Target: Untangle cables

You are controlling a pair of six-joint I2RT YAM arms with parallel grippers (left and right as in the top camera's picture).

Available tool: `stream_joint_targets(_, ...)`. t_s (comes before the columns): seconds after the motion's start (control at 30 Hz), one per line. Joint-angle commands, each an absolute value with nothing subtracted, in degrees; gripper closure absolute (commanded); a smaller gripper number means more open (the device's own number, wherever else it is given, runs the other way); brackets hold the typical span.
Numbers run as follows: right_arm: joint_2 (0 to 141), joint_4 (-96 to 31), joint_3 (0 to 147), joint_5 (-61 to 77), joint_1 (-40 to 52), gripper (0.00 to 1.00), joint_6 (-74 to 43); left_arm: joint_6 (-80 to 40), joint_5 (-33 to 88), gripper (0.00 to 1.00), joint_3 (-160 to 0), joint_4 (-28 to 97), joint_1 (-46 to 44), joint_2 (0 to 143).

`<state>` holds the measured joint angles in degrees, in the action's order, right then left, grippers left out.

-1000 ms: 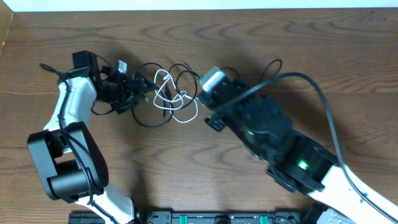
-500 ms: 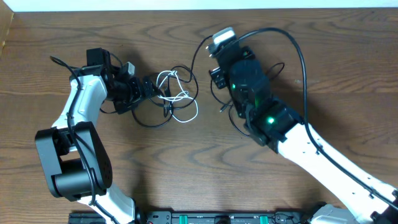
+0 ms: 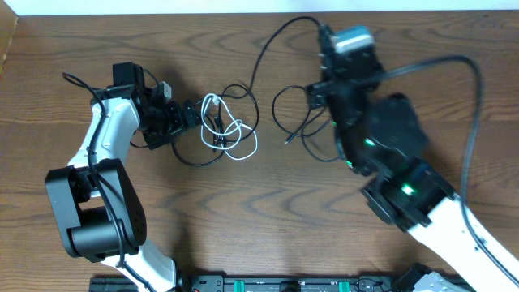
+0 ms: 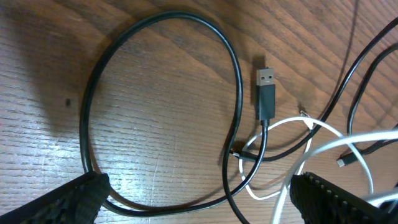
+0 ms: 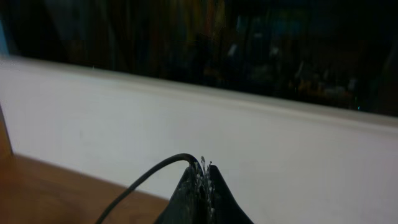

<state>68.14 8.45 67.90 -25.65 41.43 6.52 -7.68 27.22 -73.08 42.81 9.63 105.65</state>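
Note:
The cables lie tangled at the table's middle left: a white cable [image 3: 254,146] looped over black cables [image 3: 199,161]. My left gripper [image 3: 197,118] stands open at the tangle's left side. In the left wrist view its fingers [image 4: 68,202] straddle a black loop [image 4: 161,18] and the white cable [image 4: 323,146], beside a USB plug [image 4: 266,93]. My right gripper [image 3: 324,32] is near the table's far edge, shut on one black cable [image 3: 268,49] that arcs back to the tangle. The right wrist view shows the gripper [image 5: 203,167] pinching that cable [image 5: 143,183].
A thick black arm cable [image 3: 454,65] arches over the right arm. More thin black loops [image 3: 292,105] lie beside the right arm. A white wall [image 5: 280,143] runs along the table's far edge. A control box [image 3: 284,284] sits at the front edge.
My right arm has swung from the tangle up and right toward the far edge, drawing the black cable out with it. The left arm shifted slightly, then held still.

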Motion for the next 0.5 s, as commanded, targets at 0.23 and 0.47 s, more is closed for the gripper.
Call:
stream_joint_targets(0.23,57.1,5.0,68.2,-26.9,41.5,0.99,7.3,-8.2,25.8,0.02,-72.4,42.8,9.6,104.9)
stream_joint_targets(0.47,50.5,-1.5,68.2,-31.8,41.5,0.99,6.3,-8.3,25.3,0.02,-72.4,42.7,9.6,104.9)
